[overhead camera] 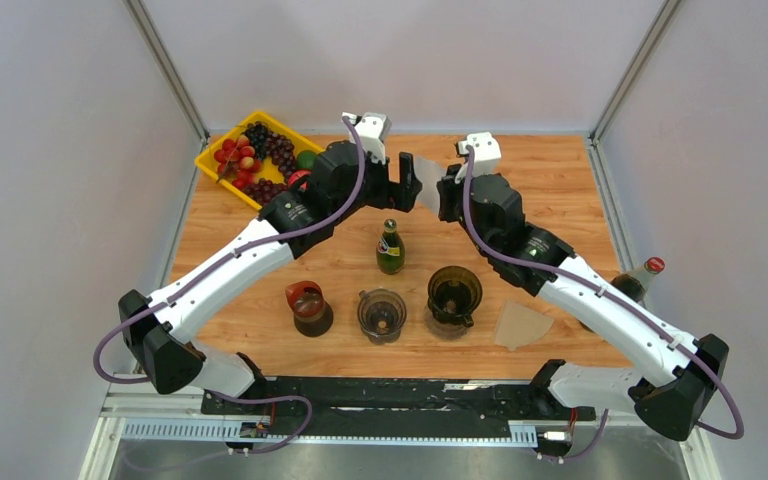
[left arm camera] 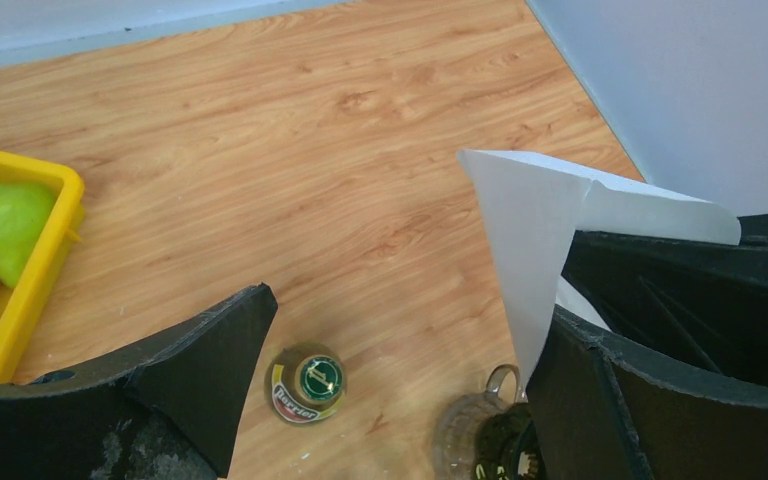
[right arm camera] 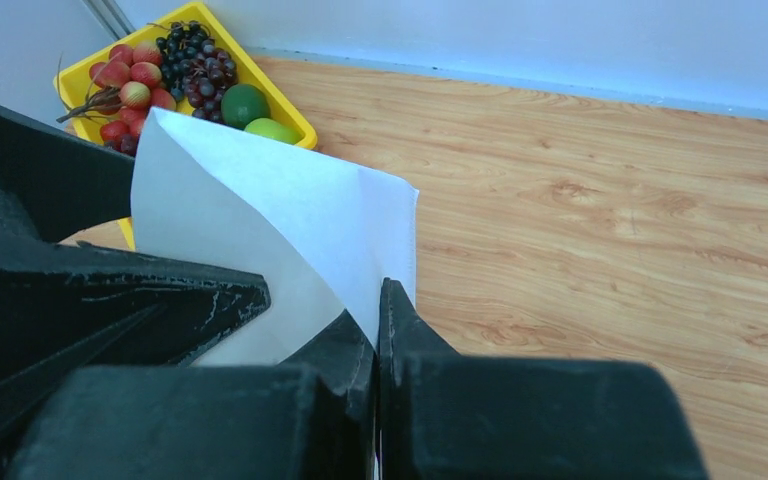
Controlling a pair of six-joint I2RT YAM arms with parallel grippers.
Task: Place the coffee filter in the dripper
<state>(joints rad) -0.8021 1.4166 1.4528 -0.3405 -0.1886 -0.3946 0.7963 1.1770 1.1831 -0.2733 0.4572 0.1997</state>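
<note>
White paper is the centre of it: the coffee filter (overhead camera: 426,185) hangs in the air over the far middle of the wooden surface (overhead camera: 550,180), between the two arms where they meet. From above it is only a small pale wedge, and the hands' fingers are hard to make out.

The right wrist view settles the grip. The right hand (right arm camera: 380,300) has its fingers pressed together on the filter's (right arm camera: 270,220) lower right edge, and the sheet fans up and left from the pinch.

The left wrist view shows the left hand (left arm camera: 415,310) spread wide. The filter (left arm camera: 530,230) stands close against its right-side finger. Whether they touch cannot be told.

Only the top view shows the whole near row: a red-and-brown cup (overhead camera: 309,307), a clear dripper (overhead camera: 381,314) and a brown dripper (overhead camera: 454,295), left to right. A tan filter (overhead camera: 522,325) lies flat to the right of them. A red-capped bottle (overhead camera: 643,274) stands at the right edge, partly behind the right arm.

A green bottle (overhead camera: 390,248) stands between the row and the hands, and the left wrist view looks down on its cap (left arm camera: 307,384).

A yellow tray (overhead camera: 210,168) of fruit sits at the far left, and the right wrist view shows its grapes and lime most clearly (right arm camera: 280,100).
</note>
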